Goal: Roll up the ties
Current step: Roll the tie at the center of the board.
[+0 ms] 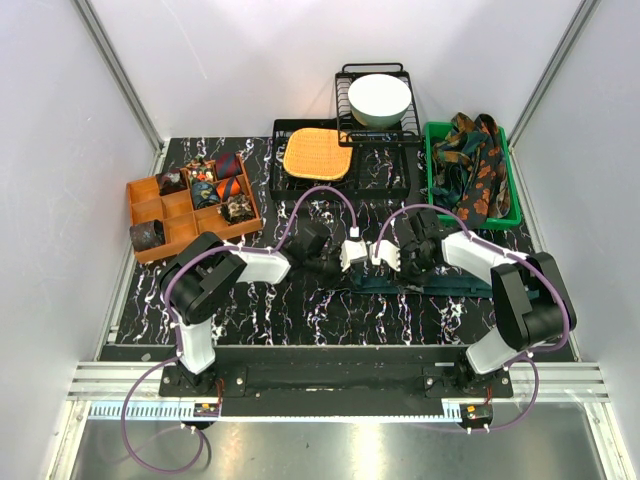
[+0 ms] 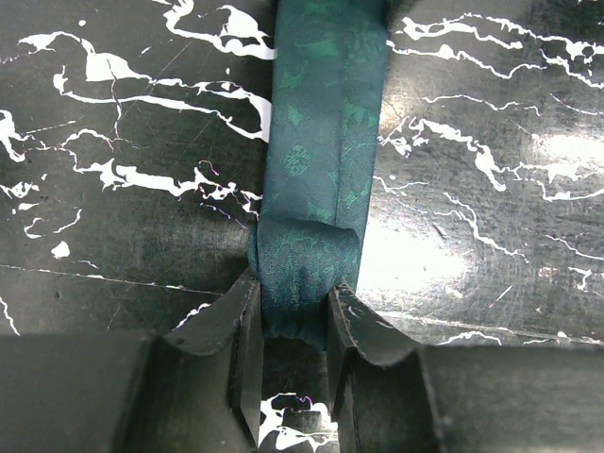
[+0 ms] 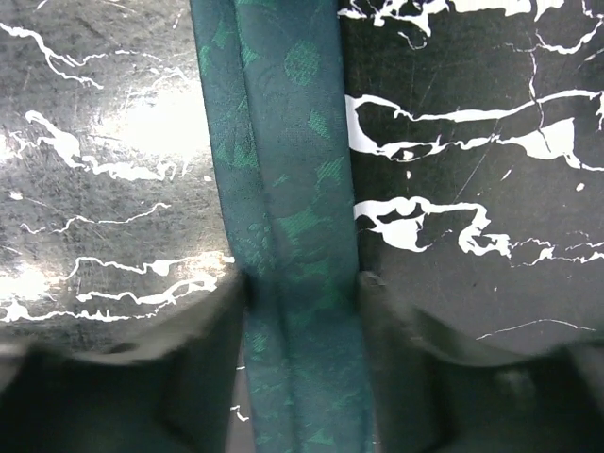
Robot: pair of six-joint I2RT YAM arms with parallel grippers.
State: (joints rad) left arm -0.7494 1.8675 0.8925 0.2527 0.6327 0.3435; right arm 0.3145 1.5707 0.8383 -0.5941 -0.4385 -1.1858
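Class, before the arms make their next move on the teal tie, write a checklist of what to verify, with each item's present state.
1. Left gripper clamped on the rolled end of the teal tie: ok.
2. Tie lying flat and straight beyond the roll: ok.
3. Right gripper with a finger on either side of the tie: ok.
4. Right gripper actually gripping it: cannot tell.
5. Free compartment in the orange tray: ok.

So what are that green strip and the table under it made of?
The teal tie looks like woven fabric, maybe silk or polyester: faint leaf figures in the weave, slight sheen, soft folds. The tabletop looks like glossy black marble or a printed imitation: white veins, bright reflections.
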